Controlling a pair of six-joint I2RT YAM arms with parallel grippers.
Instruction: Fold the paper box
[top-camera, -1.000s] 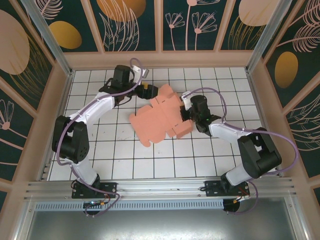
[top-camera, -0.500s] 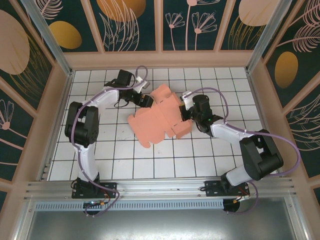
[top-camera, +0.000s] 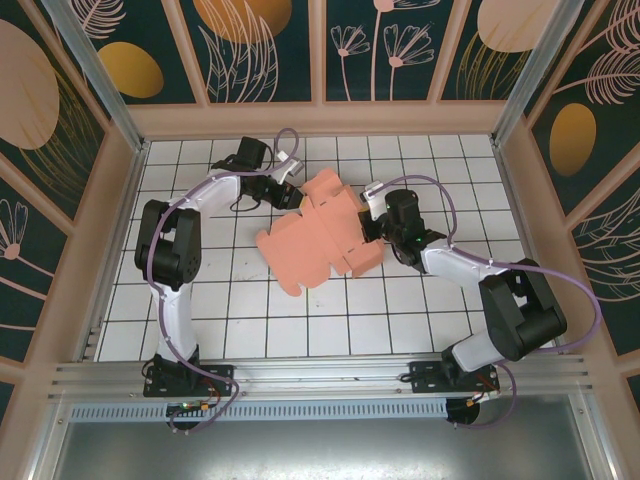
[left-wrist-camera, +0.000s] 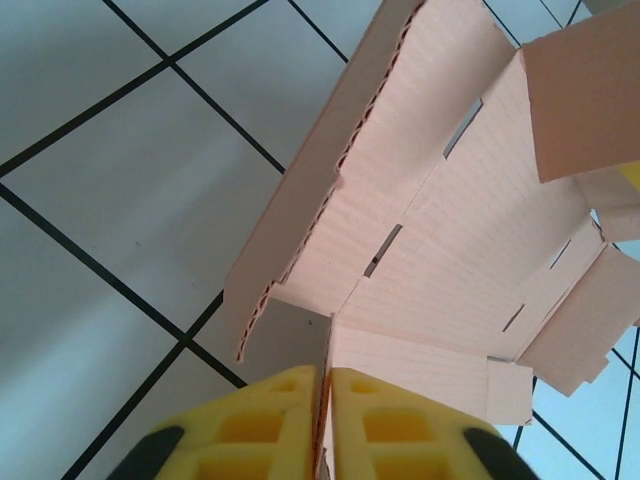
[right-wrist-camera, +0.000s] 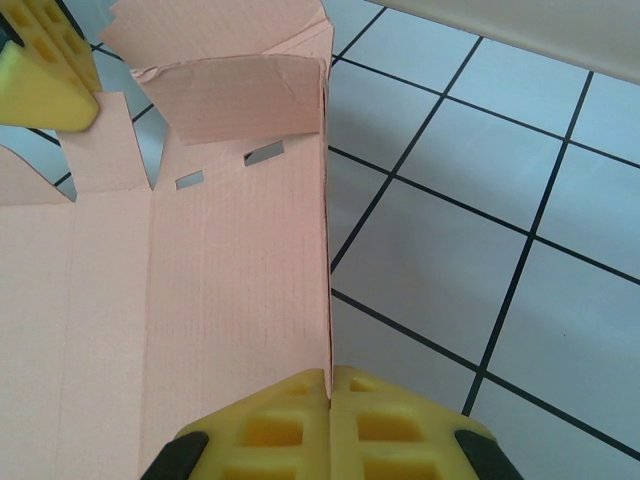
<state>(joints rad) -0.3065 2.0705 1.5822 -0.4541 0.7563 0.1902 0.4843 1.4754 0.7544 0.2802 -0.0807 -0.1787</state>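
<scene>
Left wrist view shows the left gripper (left-wrist-camera: 323, 400) with its two yellow pads (left-wrist-camera: 262, 425) pressed together on a thin flap of the paper box (left-wrist-camera: 450, 240). The edge of the card goes down between the pads, so the gripper pinches it. From this pinch the salmon-pink card spreads away. A side strip stands tilted on the left with its corrugated edge visible, and several small slots are cut along the fold lines. Under it is the white tiled table (left-wrist-camera: 120, 200) with black lines. In the right wrist view the right gripper (right-wrist-camera: 329, 395) is also closed, and its pads hold the near end of a panel which stands upright from the flat part of the sheet. At the far end of this panel a small flap is bent inward, and at the top left corner of this view one pad of the left gripper is visible. In the top external view the paper box lies a little far of the middle of the table, mostly flat and open, between the two grippers. The left gripper is at its far left corner and the right gripper is at its right edge. The left arm (top-camera: 165, 260) and the right arm (top-camera: 500, 300) bend inward from their bases at the near edge, and the near left part of the sheet rests flat on the tiles.
</scene>
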